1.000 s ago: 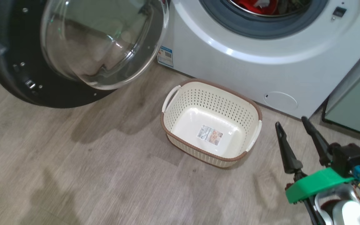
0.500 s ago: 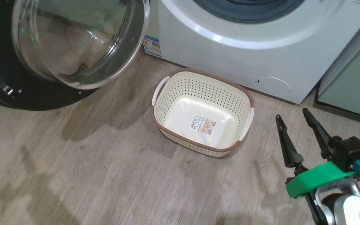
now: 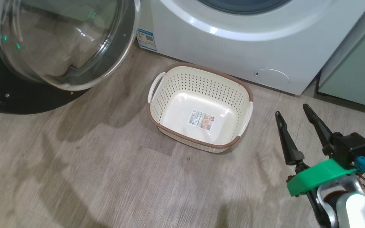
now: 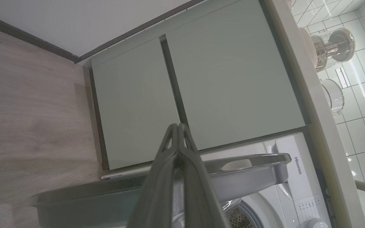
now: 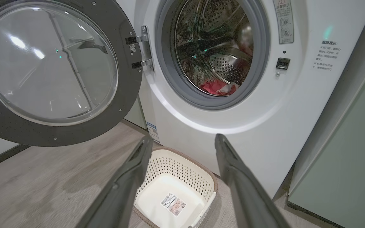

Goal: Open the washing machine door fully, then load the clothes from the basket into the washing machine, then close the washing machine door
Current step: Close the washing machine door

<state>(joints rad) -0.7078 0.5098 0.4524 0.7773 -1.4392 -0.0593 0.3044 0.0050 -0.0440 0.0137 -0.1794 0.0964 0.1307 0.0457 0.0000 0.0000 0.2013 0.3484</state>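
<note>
Clothes, red and soft, lie in the shiny steel drum, upper middle; the holey cream basket holds just its label. Next, I think: push the round glassy washing machine door, upper left, gently shut. Right gripper is spread wide, empty; left gripper is pinched closed.

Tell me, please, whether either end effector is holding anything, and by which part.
Nothing is held. The right end effector is open and empty beside the basket; the left end effector is shut, fingers pressed together on nothing.
</note>
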